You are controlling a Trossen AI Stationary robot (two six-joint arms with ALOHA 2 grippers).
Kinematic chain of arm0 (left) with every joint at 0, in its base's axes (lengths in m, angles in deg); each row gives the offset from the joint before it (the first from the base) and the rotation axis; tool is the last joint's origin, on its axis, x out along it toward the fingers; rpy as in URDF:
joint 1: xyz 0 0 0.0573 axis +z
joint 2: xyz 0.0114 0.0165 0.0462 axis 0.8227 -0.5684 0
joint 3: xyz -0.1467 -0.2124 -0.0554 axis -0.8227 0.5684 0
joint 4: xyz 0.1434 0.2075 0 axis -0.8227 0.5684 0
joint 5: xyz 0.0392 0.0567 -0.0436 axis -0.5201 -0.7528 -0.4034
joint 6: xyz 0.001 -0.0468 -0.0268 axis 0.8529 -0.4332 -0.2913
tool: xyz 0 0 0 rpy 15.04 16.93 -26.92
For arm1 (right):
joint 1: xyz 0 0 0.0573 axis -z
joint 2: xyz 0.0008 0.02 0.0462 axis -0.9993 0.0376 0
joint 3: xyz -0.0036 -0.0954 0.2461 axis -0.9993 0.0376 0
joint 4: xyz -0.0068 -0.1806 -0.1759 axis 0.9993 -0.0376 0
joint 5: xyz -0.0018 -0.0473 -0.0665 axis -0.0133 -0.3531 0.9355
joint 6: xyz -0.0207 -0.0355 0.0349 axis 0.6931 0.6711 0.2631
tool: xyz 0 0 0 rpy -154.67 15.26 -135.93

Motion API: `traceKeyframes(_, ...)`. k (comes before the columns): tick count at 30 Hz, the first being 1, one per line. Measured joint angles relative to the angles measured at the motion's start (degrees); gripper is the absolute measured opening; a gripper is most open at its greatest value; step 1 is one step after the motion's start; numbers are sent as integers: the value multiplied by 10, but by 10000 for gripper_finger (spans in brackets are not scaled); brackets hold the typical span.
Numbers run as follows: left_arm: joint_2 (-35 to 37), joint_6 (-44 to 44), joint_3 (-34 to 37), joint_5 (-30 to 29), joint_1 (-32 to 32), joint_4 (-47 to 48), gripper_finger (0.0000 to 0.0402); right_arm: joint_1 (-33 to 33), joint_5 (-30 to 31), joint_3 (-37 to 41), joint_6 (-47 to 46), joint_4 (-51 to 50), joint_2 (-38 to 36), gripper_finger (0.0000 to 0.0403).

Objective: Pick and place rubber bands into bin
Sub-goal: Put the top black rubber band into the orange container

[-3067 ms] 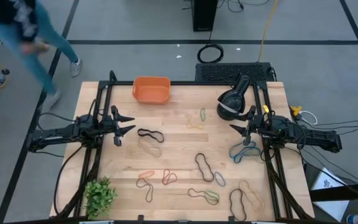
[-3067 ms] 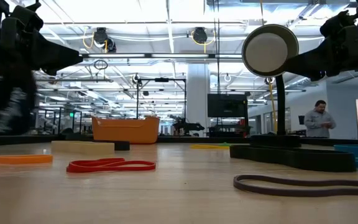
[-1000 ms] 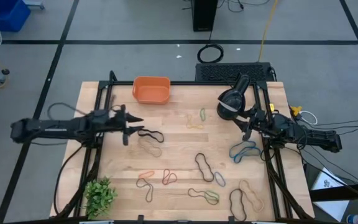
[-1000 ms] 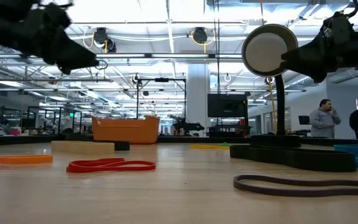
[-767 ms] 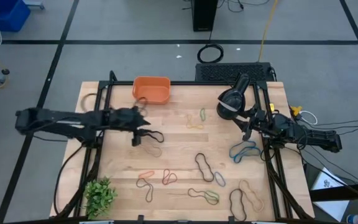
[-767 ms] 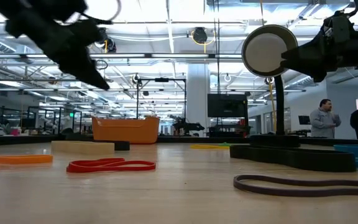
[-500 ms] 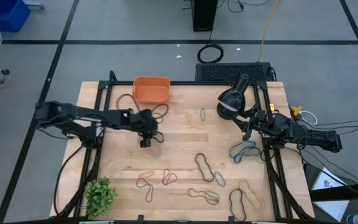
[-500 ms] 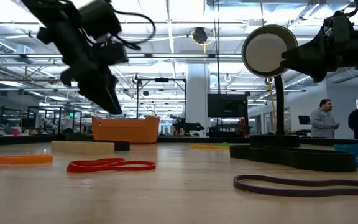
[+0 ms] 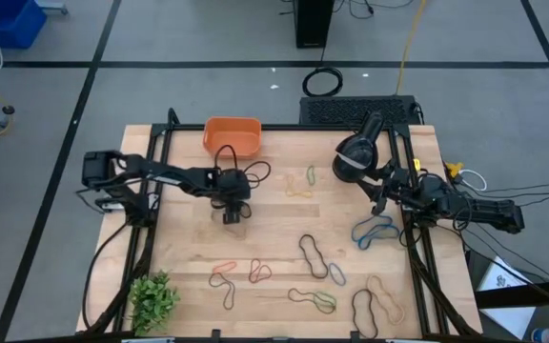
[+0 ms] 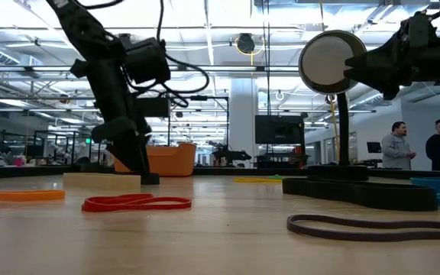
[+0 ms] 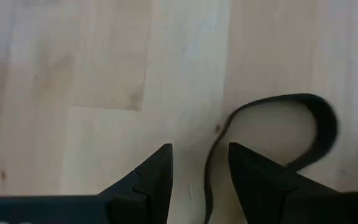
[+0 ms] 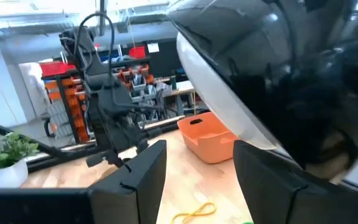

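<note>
Several rubber bands lie flat on the wooden table (image 9: 284,305). A black one (image 11: 272,134) lies under my left gripper (image 11: 201,155), which points steeply down at it (image 9: 229,215) with its fingertips just above the wood (image 10: 142,176). The gripper is open. One strand of the band (image 11: 211,163) runs between the two fingers without touching either. The orange bin (image 9: 232,137) stands on its base at the table's far edge. My right gripper (image 12: 197,162) waits open at the right edge (image 9: 377,195), holding nothing.
More bands lie about: tan (image 9: 231,227), yellow and green (image 9: 301,181), blue (image 9: 374,231), black (image 9: 314,255), orange (image 9: 223,276). A black round-headed object on a stand (image 9: 355,157) is at the far right. A small plant (image 9: 152,300) is at the near left corner. People stand in the room behind (image 10: 397,149).
My left gripper has swung from the table's left edge toward the right, come down and tipped from nearly level to steeply downward. It now stands over the black band near the bin. The bands have not moved.
</note>
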Motion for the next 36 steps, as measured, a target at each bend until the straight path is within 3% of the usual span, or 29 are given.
traceKeyframes(7, -11, -6, -2, 22, 7, 0, 142, 0, -1, 1, 0, -3, 0, 183)
traceKeyframes(16, -12, 4, -2, 32, 5, -2, 13, 0, -1, 2, 0, -5, 0, 183)
traceKeyframes(27, -2, -5, -15, 35, 5, 35, 9, 0, -3, 3, -4, -5, 0, 183)
traceKeyframes(29, 11, -4, -29, 35, 5, 58, 10, 0, -30, 3, 0, -7, 0, 183)
traceKeyframes(34, 43, 5, -78, 34, 5, 113, 7, 0, -189, 3, 27, -8, 14, 183)
traceKeyframes(36, 55, 7, -104, 30, 5, 123, 11, 0, -218, 3, 30, -11, 25, 181)
